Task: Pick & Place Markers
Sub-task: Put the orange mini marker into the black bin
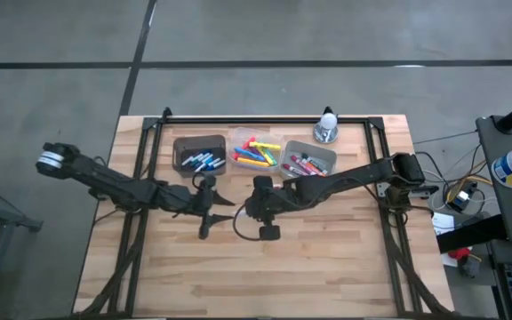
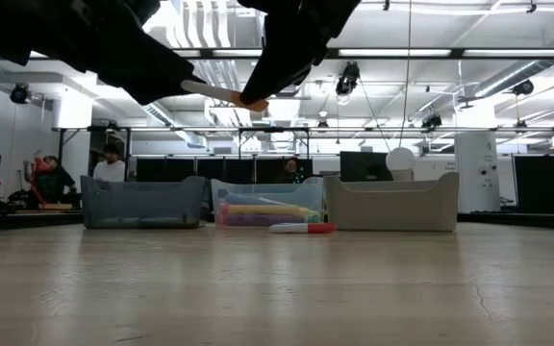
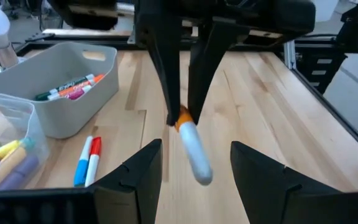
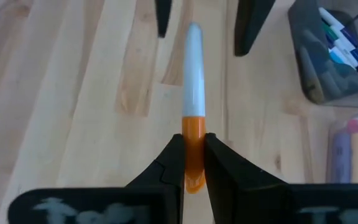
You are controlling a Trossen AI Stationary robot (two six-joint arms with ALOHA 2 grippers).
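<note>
A marker (image 4: 193,74) with a white body and an orange cap hangs above the middle of the table. My right gripper (image 4: 194,138) is shut on it, reaching in from the table's right side (image 1: 241,214). My left gripper (image 3: 194,177) stands open opposite it, reaching in from the left. The marker's white free end (image 3: 199,167) lies between the left fingers, apart from both. Two more markers (image 3: 87,160), one blue and one red, lie flat on the table in front of the bins. My right gripper pinches the marker's orange cap (image 4: 194,127) between its two fingers. The fingers slant down from the table's right side. The white body sticks out past the fingertips toward my left gripper. The marker is lifted clear of the table, nearly level (image 2: 217,92).
Three bins stand in a row at the far side: a dark one (image 1: 199,153) with blue markers, a clear one (image 1: 254,154) with yellow and pink ones, and a grey one (image 1: 310,160) with red ones. A small white-topped object (image 1: 327,126) stands behind them. Bare wood lies toward the near edge.
</note>
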